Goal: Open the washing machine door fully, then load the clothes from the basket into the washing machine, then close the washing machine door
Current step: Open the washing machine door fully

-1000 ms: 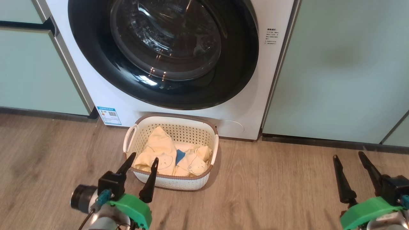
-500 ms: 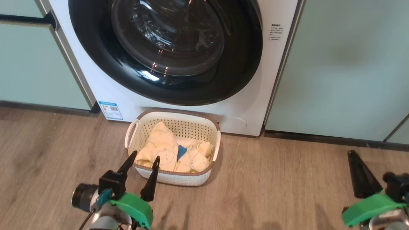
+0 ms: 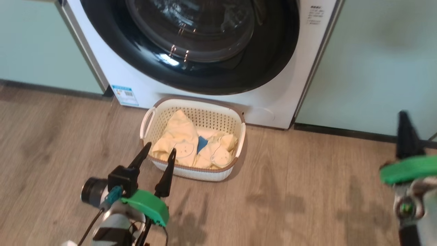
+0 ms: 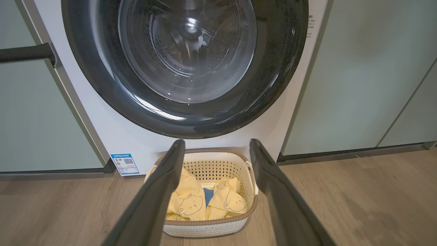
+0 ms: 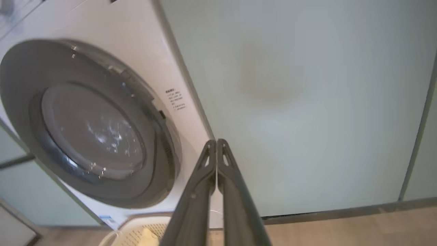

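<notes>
Wood floor (image 3: 290, 205); pale green cabinets (image 3: 375, 61) flank washing machine (image 3: 153, 92); basket (image 3: 191, 172) on floor before it; left gripper (image 3: 160, 147) by basket, fingers apart; right gripper (image 5: 216, 141) facing cabinet, fingers together, empty.

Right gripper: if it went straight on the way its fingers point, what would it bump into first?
Probably the pale green cabinet panel, just beside the right edge of the washing machine. The shut right gripper aims close to that seam, so the exact spot is unsure.
</notes>
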Available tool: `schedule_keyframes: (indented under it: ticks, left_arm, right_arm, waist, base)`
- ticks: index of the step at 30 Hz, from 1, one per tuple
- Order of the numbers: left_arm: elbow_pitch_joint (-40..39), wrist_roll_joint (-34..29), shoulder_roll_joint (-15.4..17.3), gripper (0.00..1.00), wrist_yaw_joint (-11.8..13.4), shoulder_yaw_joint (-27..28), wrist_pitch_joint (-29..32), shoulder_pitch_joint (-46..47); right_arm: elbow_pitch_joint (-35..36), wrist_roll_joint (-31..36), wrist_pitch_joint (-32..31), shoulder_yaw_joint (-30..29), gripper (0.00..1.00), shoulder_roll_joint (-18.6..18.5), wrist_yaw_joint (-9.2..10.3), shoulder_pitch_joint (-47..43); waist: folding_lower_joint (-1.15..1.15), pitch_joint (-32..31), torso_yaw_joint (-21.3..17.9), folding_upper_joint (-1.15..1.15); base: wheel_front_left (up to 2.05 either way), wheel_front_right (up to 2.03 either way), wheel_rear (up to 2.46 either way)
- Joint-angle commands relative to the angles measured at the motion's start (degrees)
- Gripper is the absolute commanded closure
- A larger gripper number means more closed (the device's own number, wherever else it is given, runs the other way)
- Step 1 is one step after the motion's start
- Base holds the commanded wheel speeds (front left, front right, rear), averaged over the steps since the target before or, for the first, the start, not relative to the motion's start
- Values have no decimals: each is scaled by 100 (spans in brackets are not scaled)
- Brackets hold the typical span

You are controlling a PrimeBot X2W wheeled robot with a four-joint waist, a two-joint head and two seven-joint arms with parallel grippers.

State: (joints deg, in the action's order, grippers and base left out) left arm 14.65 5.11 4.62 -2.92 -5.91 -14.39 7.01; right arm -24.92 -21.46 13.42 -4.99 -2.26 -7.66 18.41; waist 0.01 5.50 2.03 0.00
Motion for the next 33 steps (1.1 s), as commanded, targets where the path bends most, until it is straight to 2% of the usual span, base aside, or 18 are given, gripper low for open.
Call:
schedule_keyframes:
  ticks: [1, 5, 10, 15, 21, 29, 33]
  left_arm:
    - [-205, 4, 34, 0, -16, 170, -61, 313]
    - [-210, 7, 5, 0, -40, 140, -61, 431]
    - [-238, 0, -23, 0, -70, 111, -61, 578]
    - [-249, -24, -41, 0, -103, 81, -61, 725]
    - [-278, -47, -69, 0, -141, 11, -61, 894]
    - [-341, 12, -123, 0, -167, -98, -61, 1074]
    - [-339, 10, -136, 0, -167, -147, -61, 1121]
  right_arm:
    - [114, -340, -47, 154, 100, -79, 17, 396]
    - [-123, -1899, -449, 187, 100, -126, 17, 868]
    - [-462, -3910, -1371, -38, 100, -139, 17, 1492]
    - [-1003, -5268, -2297, -388, 100, -141, 17, 2177]
    - [-1541, -6144, -3247, -546, 100, -142, 17, 3017]
    - [-2071, -6360, -3864, -337, 100, -140, 17, 4166]
    - [-2276, -6323, -3908, -265, 100, -147, 17, 4483]
  waist:
    - [-1, 107, 72, 0]
    - [-1, 268, 163, 0]
    - [-1, 481, 283, 0]
    - [-1, 705, 425, 0]
    - [-1, 966, 604, 0]
    - [-1, 1276, 852, 0]
    - [-1, 1360, 953, 0]
  base:
    - [0, 0, 0]
    - [0, 0, 0]
    - [0, 0, 0]
    - [0, 0, 0]
    - [0, 0, 0]
    - [0, 0, 0]
    - [0, 0, 0]
